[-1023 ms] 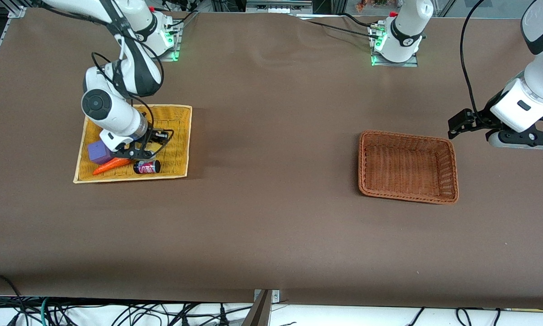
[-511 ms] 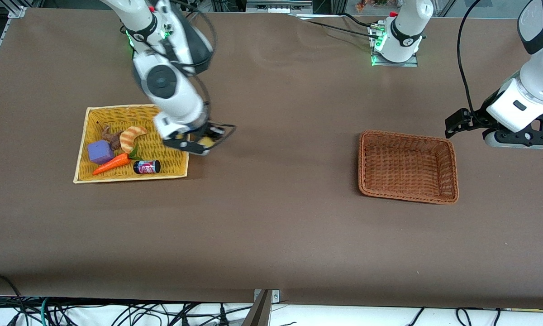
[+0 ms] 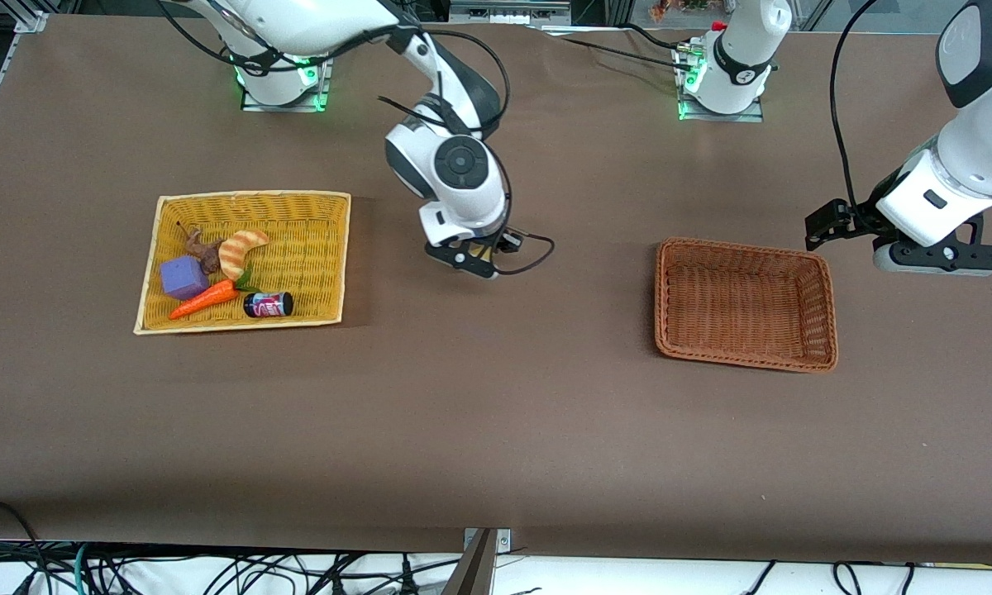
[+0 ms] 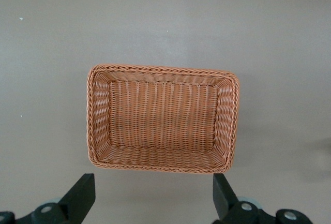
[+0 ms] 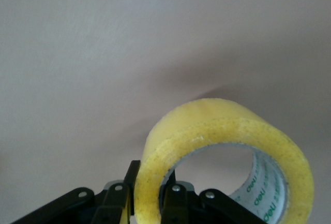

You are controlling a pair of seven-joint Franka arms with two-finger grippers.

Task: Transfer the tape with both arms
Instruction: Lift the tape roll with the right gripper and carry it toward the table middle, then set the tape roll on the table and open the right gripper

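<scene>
The tape (image 5: 227, 157) is one ring of yellowish film on a pale core, and it looks light, stiff and smooth-sided, so a pinch across its wall, one finger inside the hole and one outside, seems the surest hold; squeezing the outer face alone would likely let it slip or roll. That is how the right claw (image 5: 147, 203) has it now: its fingers are pressed on the ring's wall, carrying it in the air over bare counter (image 3: 496, 397) between the yellow tray (image 3: 331, 248) and the brown basket (image 3: 827, 306). For a handover, the free part of the ring, away from those fingers, is probably where the second claw should take hold. The left claw (image 4: 152, 198) hangs spread wide and empty, over the counter just beside the basket at the left arm's end. By count: one tape, two arms, two claws, one tray, one empty basket. In the tray lie five things: a purple block (image 3: 183, 277), a carrot (image 3: 205, 299), a croissant toy (image 3: 241, 249), a small dark jar (image 3: 268, 305) and a brown lump (image 3: 204, 251) I cannot identify.
</scene>
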